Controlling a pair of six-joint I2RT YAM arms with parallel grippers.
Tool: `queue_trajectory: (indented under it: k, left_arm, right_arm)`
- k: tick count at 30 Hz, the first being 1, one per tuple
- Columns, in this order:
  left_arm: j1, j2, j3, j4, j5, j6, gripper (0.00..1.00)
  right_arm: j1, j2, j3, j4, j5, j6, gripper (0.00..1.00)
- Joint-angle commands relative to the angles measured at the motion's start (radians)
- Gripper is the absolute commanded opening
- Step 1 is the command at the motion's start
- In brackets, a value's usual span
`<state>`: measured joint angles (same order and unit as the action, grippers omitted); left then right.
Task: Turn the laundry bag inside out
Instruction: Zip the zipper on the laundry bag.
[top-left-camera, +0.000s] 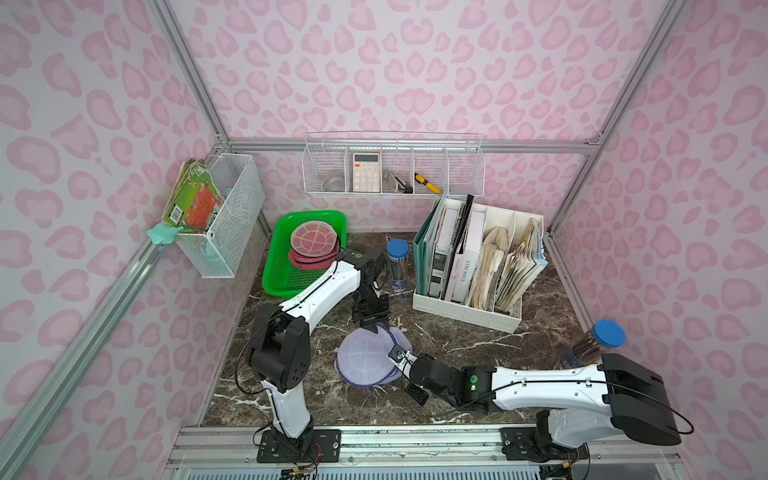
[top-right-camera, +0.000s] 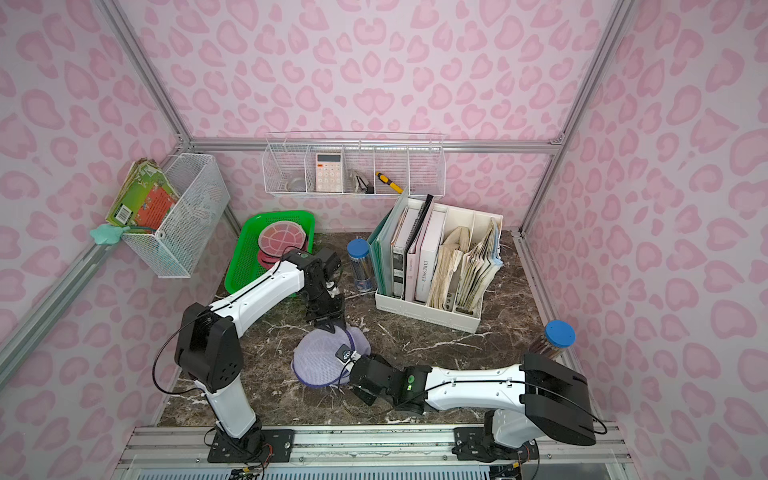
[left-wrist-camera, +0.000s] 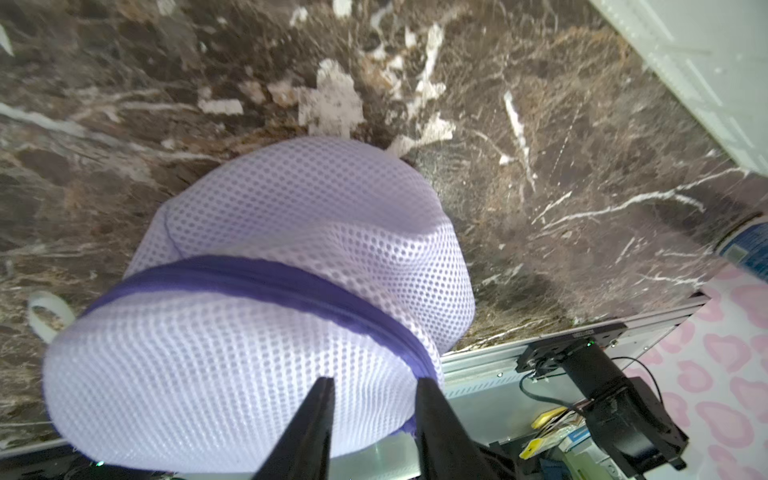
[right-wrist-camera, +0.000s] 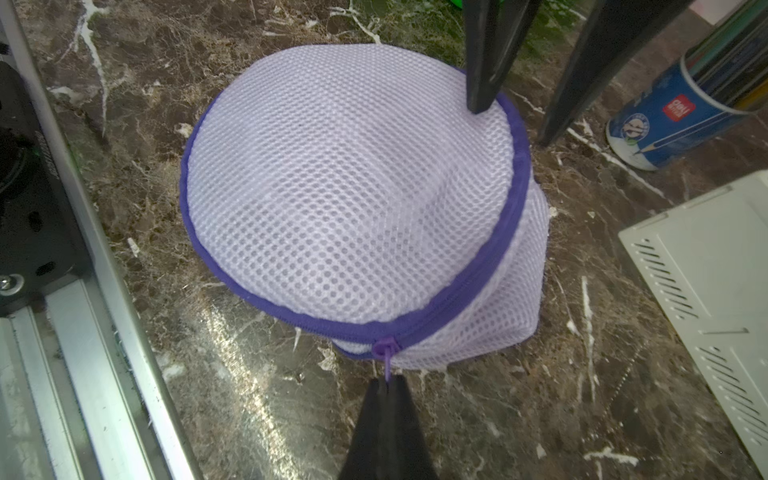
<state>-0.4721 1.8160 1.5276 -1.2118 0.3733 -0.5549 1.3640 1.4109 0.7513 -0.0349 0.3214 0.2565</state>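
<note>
Inside the pink-patterned walls, on the dark marble surface, the lilac mesh laundry bag sat domed near the front edge, between my two arms. It looked light, soft and springy to me, so I judged its purple zip rim the firmest hold: my left tool stood part-open astride that rim, one finger on the mesh, and my right tool was pinched closed on the small zipper pull.

One laundry bag, two tools
</note>
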Motion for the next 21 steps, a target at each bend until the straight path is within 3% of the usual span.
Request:
queue_trajectory:
  k: [1,17,19,21]
  left_arm:
    - [-0.025,0.000,0.016,-0.065,0.004,-0.025,0.43]
    - [-0.134,0.149,0.064,-0.117,0.005,-0.006,0.45]
    - [-0.142,0.165,0.068,-0.117,0.008,0.000,0.37]
    - [-0.144,0.170,0.061,-0.108,0.011,-0.003,0.13]
  right_arm:
    - [0.002,0.002,-0.007,0.042,0.019,-0.007,0.00]
    - [0.015,0.011,-0.013,0.060,0.049,-0.055,0.00]
    - [0.017,0.013,-0.013,0.056,0.053,-0.059,0.00]
    - [0.019,0.014,-0.013,0.054,0.057,-0.064,0.00]
